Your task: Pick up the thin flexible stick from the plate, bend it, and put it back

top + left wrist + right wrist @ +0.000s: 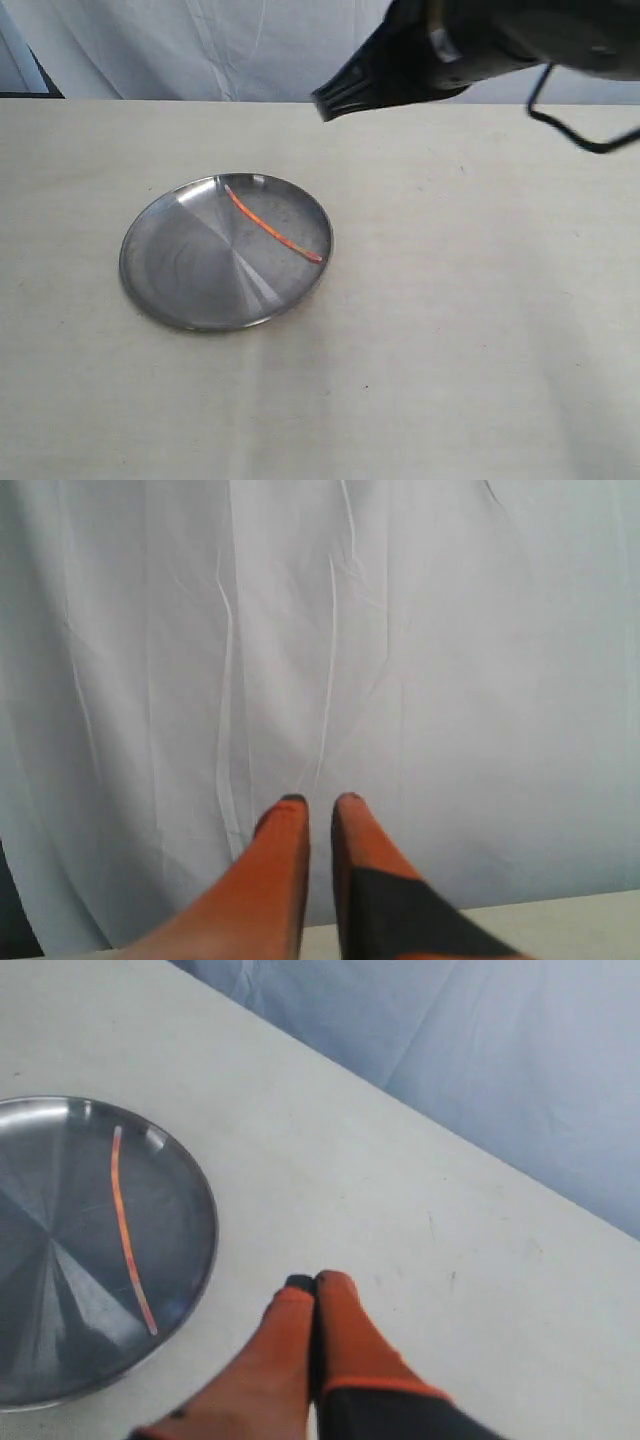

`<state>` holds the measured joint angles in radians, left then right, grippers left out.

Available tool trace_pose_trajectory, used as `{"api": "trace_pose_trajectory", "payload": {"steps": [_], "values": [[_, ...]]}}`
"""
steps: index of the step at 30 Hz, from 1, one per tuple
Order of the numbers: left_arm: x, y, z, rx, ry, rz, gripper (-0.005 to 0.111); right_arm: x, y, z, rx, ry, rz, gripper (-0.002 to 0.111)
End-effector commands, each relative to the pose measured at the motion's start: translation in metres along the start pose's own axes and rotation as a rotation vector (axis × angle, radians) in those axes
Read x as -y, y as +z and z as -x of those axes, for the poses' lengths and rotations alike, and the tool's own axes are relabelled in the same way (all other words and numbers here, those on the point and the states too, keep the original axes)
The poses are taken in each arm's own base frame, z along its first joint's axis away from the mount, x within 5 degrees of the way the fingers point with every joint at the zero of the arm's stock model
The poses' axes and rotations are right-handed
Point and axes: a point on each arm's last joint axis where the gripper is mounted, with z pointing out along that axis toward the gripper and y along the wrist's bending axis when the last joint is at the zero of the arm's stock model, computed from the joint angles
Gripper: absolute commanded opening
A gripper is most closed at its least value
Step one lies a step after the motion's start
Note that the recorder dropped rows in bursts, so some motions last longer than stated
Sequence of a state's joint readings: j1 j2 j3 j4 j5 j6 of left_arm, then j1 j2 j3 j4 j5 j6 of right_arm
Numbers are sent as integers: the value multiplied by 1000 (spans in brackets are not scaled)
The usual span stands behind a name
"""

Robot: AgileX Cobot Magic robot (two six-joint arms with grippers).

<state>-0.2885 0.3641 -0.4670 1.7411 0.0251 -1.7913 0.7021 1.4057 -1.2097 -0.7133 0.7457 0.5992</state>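
The thin flexible stick (270, 227) is an orange-red rod lying slightly curved across the far right part of the silver plate (180, 260). The right wrist view shows the same stick (125, 1230) resting in the plate (60, 1290). My right gripper (315, 1282) is shut with nothing in it and hangs over bare table beside the plate's rim. In the exterior view this right gripper (325, 103) is high above the table's far edge. My left gripper (319, 802) points at the white curtain, its orange fingers (285, 860) a narrow gap apart and empty.
A pale table (480, 330) carries only the plate. A creased white curtain (200, 50) hangs behind the far edge. A black cable loop (580, 125) dangles from the right arm.
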Motion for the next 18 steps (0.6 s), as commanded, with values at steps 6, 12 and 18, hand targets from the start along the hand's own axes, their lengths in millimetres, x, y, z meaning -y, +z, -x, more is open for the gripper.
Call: {"api": "trace_pose_trajectory", "payload": {"steps": [6,12,18], "values": [[10,39,-33,-240,-5,-104,3,38,-78,-61,211,-8,29,-1],[24,48,-52,-362,-24,-260,0,35,-85,-101,340,-130,76,-1],[31,45,-53,-380,-37,-342,0,35,-78,-120,186,-20,87,-1]]}}
